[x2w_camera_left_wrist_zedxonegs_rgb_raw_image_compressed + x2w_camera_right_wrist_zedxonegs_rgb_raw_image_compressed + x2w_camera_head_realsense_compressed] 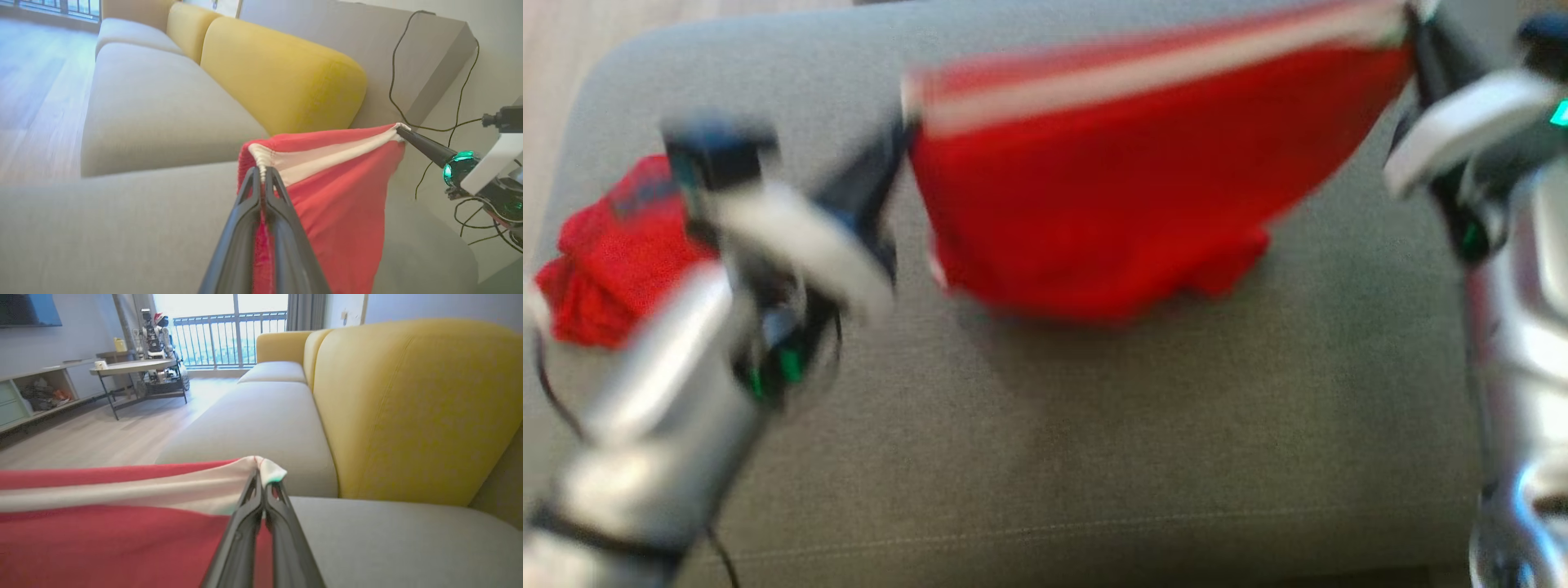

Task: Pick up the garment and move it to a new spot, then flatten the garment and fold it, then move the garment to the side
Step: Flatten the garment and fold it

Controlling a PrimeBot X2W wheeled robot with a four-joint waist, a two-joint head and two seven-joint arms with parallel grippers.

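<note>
A red garment (pixel 1111 204) with a white band along its top edge hangs stretched between my two grippers above the grey sofa seat (pixel 1094 441). My left gripper (pixel 905 135) is shut on the band's left corner; in the left wrist view its fingers (pixel 261 179) pinch the white edge of the garment (pixel 339 204). My right gripper (pixel 1413 24) is shut on the band's right corner, seen up close in the right wrist view (pixel 259 473) with the garment (pixel 102 539) trailing left. The garment's lower edge touches the seat. The head view is blurred.
A second crumpled red cloth (pixel 613 253) lies at the seat's left edge. Yellow back cushions (pixel 282 77) line the sofa's back. A black cable (pixel 408 61) hangs over the grey armrest. Wooden floor (pixel 102 433), a low table (pixel 130 367) and shelving lie beyond.
</note>
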